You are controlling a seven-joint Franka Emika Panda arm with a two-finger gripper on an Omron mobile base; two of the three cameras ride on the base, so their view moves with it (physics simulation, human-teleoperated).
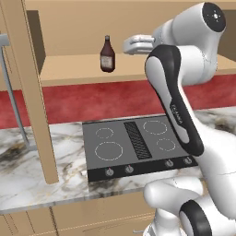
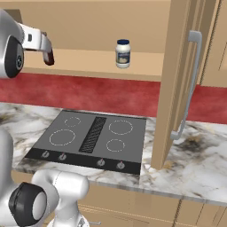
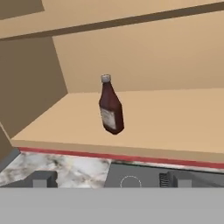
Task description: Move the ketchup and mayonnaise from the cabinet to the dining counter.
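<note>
Tan wood all round up there: the cabinet (image 1: 138,64) stands open above the cooktop (image 1: 133,147), two doors (image 2: 177,84) swung out with their long silver handles (image 2: 188,84) catching the light. On the bare shelf the ketchup (image 1: 108,55) stands upright, a dark red-brown bottle with a pale label, close to the front edge. Over to the right on the same shelf sits the mayonnaise (image 2: 123,53), white jar, dark blue lid, upright too, well apart from the bottle. The white arm reaches up toward the shelf and the gripper (image 2: 44,46) hangs in front of it, level with the ketchup and near its right side but not touching it. Its fingers (image 3: 41,179) are spread wide apart with nothing between them; in the hand view the bottle stands ahead, roughly between the two tips. Below, the marble bench (image 1: 27,170) carries the black cooktop, with a red wall strip (image 2: 102,93) behind it.
</note>
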